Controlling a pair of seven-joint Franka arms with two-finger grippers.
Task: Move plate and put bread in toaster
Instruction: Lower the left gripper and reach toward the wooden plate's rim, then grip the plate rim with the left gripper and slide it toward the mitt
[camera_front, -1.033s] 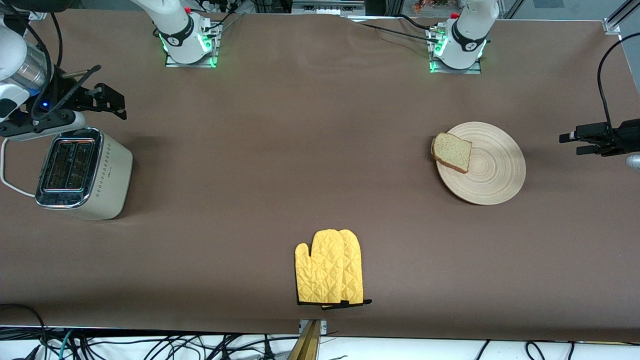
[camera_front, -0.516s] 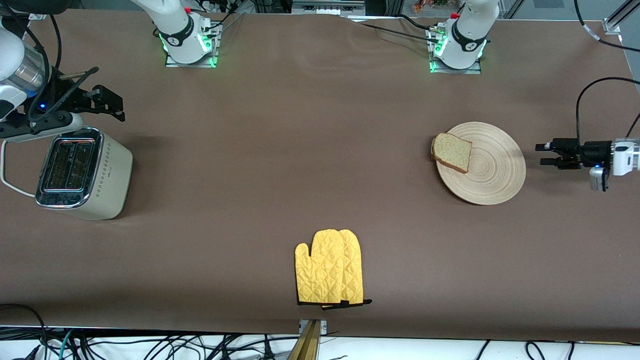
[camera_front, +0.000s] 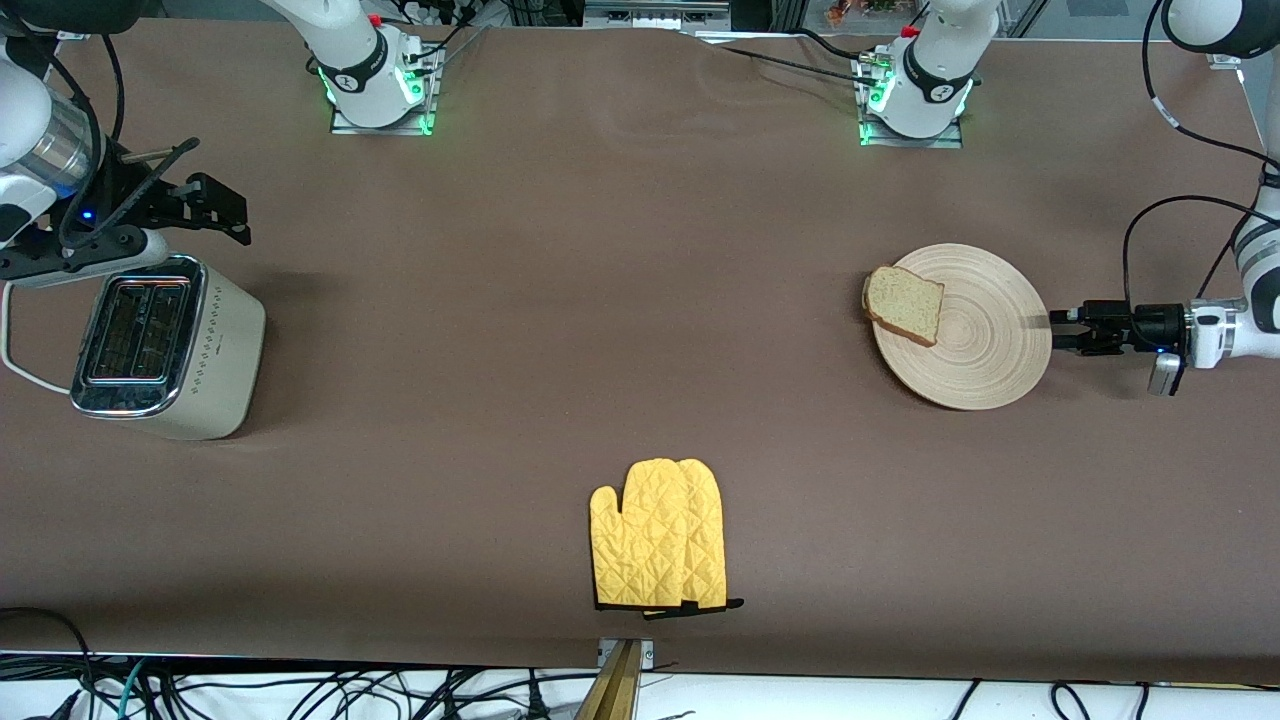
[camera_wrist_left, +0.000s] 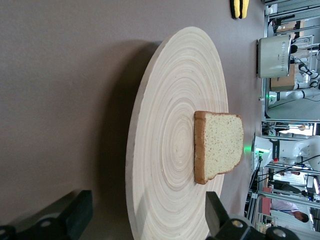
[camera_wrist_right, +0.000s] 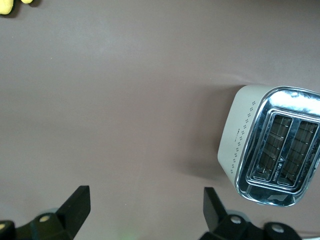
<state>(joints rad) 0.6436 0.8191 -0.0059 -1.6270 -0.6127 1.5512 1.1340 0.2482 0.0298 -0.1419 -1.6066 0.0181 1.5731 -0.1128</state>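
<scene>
At the right arm's end of the table, the right gripper (camera_front: 225, 205) is held open over the table beside the toaster (camera_front: 165, 345), waiting. The plate (camera_front: 985, 350), bread (camera_front: 905, 303) on its rim, is met edge-on by the open left gripper (camera_front: 1058, 331), its jaws level with the nearest rim.

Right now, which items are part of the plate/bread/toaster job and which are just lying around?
Job: plate, bread on it, toaster, left gripper open at the plate's rim, right gripper open, waiting beside the toaster.
Lying about: yellow oven mitt.
</scene>
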